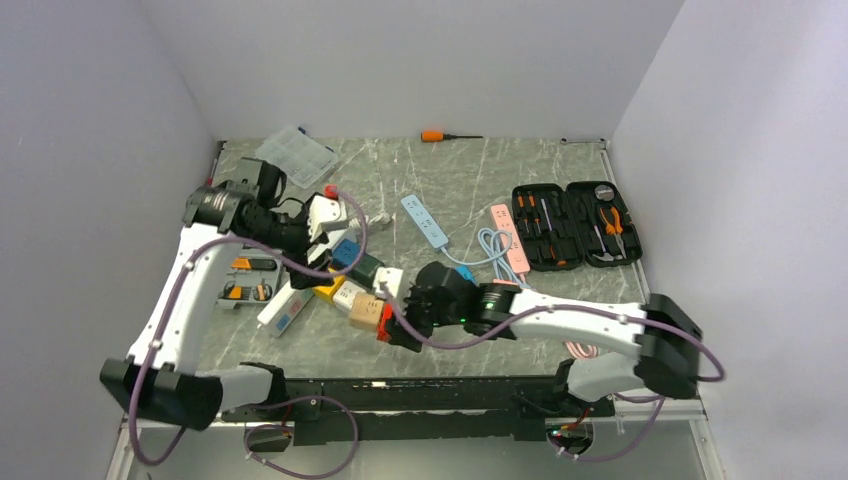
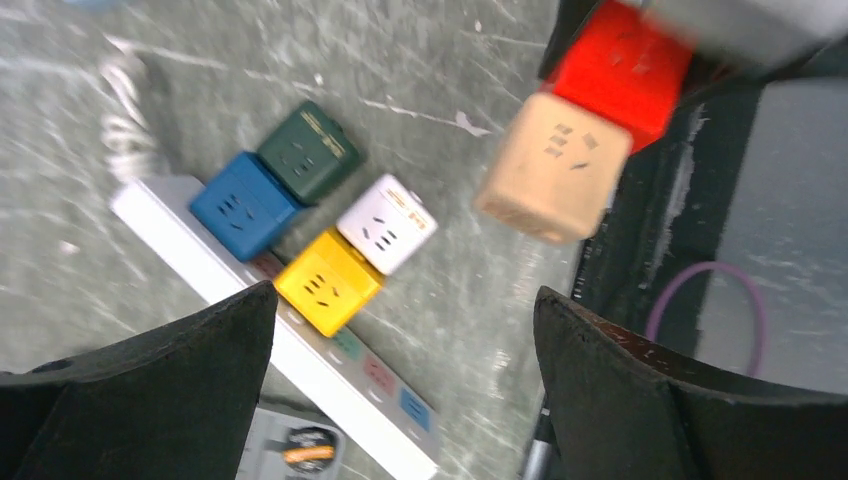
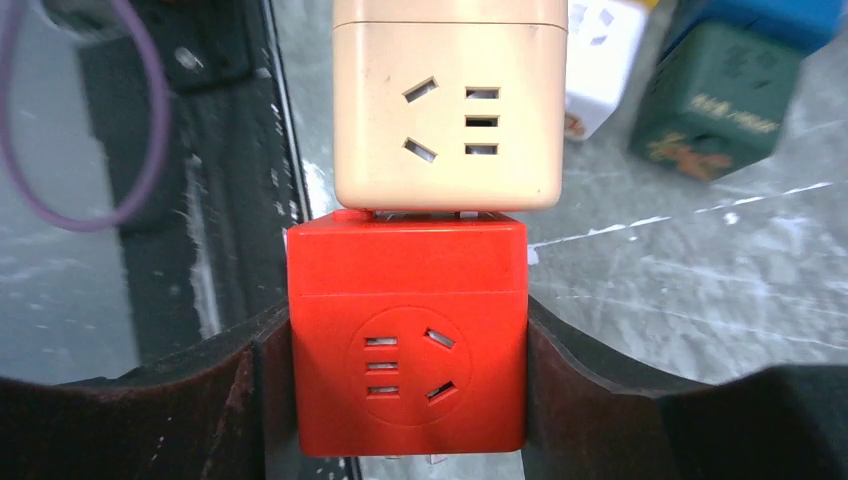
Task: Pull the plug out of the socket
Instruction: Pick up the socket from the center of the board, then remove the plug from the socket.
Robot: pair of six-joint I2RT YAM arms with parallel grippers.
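Note:
My right gripper [image 3: 405,320] is shut on a red socket cube [image 3: 407,340], its fingers pressed on both sides. A beige cube [image 3: 450,110] is plugged into the red cube's far face, with a thin gap at the joint. In the top view this pair [image 1: 372,315] hangs near the table's front edge at the right gripper [image 1: 398,328]. My left gripper [image 2: 405,295] is open and empty above a white power strip [image 2: 377,370] carrying yellow [image 2: 325,282], white [image 2: 388,223], blue [image 2: 240,203] and green [image 2: 308,150] cubes. The beige cube [image 2: 553,168] lies to its right.
A black tool case [image 1: 575,225] lies open at the right. A blue strip [image 1: 425,220] and a pink strip [image 1: 510,240] with coiled cable lie mid-table. A clear box [image 1: 297,155] and an orange screwdriver [image 1: 440,135] are at the back. A grey tray [image 1: 245,280] sits at the left.

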